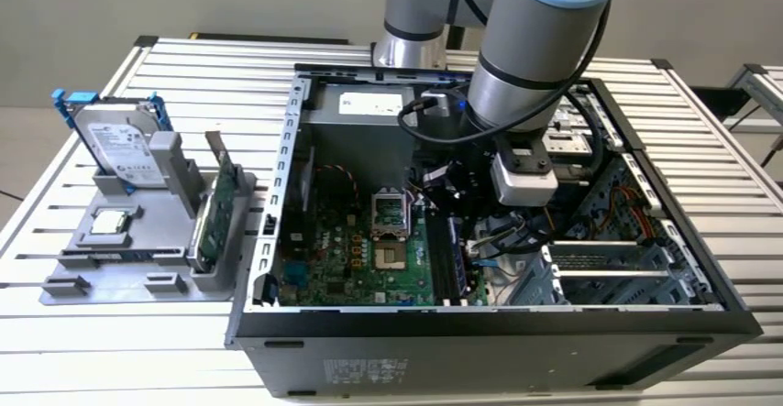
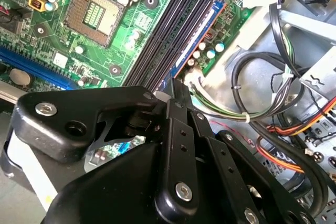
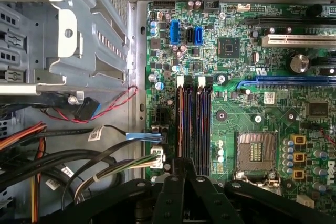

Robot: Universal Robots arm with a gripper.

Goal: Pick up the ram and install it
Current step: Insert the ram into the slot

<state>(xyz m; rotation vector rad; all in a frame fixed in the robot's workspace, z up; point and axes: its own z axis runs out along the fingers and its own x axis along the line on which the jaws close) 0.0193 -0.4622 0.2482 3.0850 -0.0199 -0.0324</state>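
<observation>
Exterior view: black two-fingered hand (image 1: pixel 456 212) inside open black computer case (image 1: pixel 490 319), at 3 o'clock of green motherboard (image 1: pixel 355 259). Both wrist views: fingers together over long black memory slots (image 3: pixel 194 121); thin dark ram between them, cannot tell.

Motherboard (image 3: pixel 236 93) green, memory slots (image 3: pixel 194 124) black with white end clips, one long slot (image 3: pixel 286 81) blue, another white (image 3: pixel 299 39). Gripper (image 2: pixel 173 90) black with silver screws. Case (image 1: pixel 490 333) black outside, grey metal inside. Cables (image 2: pixel 294 129) black, orange, red, yellow. Arm (image 1: pixel 538 39) silver with light blue caps. Hard drive (image 1: pixel 123 145) silver, blue bracket. Table (image 1: pixel 123 333) white slats. Holder (image 1: pixel 135 241) grey.
</observation>
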